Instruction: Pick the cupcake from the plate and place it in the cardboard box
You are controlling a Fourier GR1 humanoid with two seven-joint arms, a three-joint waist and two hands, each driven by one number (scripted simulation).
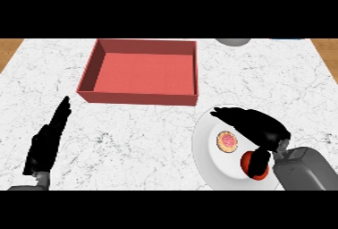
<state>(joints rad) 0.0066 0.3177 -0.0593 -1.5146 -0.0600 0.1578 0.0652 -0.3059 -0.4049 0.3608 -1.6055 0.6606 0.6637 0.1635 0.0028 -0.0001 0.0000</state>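
White marble counter (132,129) fills the frame; my right hand (260,127), fingers relaxed, hovers over the plate (206,147) beside the cupcake (226,141); my left hand (48,138) rests lower left, fingers straight; red box (142,71) upper centre, no writing legible.

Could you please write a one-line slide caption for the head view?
Black right hand hovers over the small pink-topped cupcake on the white round plate; open red cardboard box waits on the marble counter.

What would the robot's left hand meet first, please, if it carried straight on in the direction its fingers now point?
Probably the red box. The left hand lies open at the view's left, fingers aimed up and slightly right, towards the box's near left corner. Only bare marble counter lies between; height is unclear, so it might just skim past.
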